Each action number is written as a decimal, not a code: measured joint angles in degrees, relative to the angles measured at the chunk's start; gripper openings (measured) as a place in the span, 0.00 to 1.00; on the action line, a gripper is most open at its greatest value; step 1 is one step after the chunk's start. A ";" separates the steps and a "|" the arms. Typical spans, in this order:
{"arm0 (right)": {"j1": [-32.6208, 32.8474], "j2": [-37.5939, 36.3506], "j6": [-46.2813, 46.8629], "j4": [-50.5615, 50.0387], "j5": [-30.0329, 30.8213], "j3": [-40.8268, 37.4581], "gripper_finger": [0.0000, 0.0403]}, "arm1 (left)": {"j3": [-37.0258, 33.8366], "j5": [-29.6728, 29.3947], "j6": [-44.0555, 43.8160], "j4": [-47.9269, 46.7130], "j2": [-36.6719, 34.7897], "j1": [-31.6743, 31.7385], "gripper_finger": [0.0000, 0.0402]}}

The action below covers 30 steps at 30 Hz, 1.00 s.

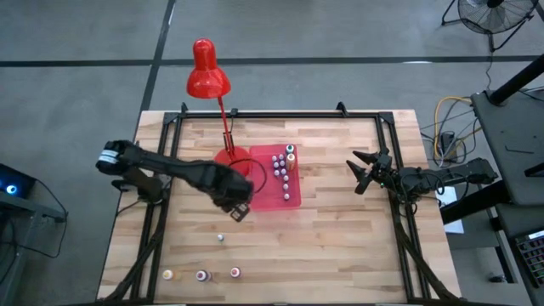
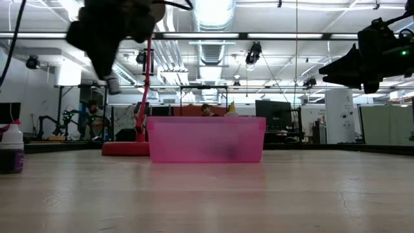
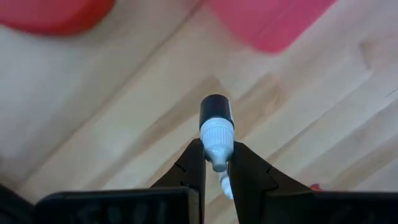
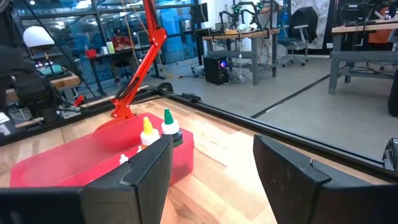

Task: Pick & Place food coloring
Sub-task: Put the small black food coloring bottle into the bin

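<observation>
My left gripper hangs over the table just left of the pink-red tray, shut on a tiny food coloring bottle with a dark body and a white cap. In the low view that bottle hangs high above the wood. Several more bottles stand upright in the tray. Others stand loose on the table: one at the middle, three near the front edge. My right gripper waits open at the table's right side, its fingers level and facing the tray. My left gripper pinches the bottle's white cap at its narrow tip between the two fingers. The fingers come from above and point down. The bottle hangs upright below them, its dark body lowest, lifted clear of the table.
A red desk lamp stands with its round base just left of the tray's far end. A black frame runs along the table's edges. Bare wood lies between the tray and my right gripper.
</observation>
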 joint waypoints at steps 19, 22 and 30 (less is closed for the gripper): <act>0.00 0.00 0.05 -0.01 0.00 0.00 0.53 | 27.38 0.74 21.87 -5.55 23.56 13.50 0.07; 0.00 0.00 -0.01 0.00 0.01 0.00 0.53 | 30.65 0.74 24.08 -5.82 27.27 15.18 0.07; 0.02 -0.02 -0.01 0.00 -0.01 0.00 0.53 | 38.89 0.68 29.52 -7.58 37.04 18.10 0.07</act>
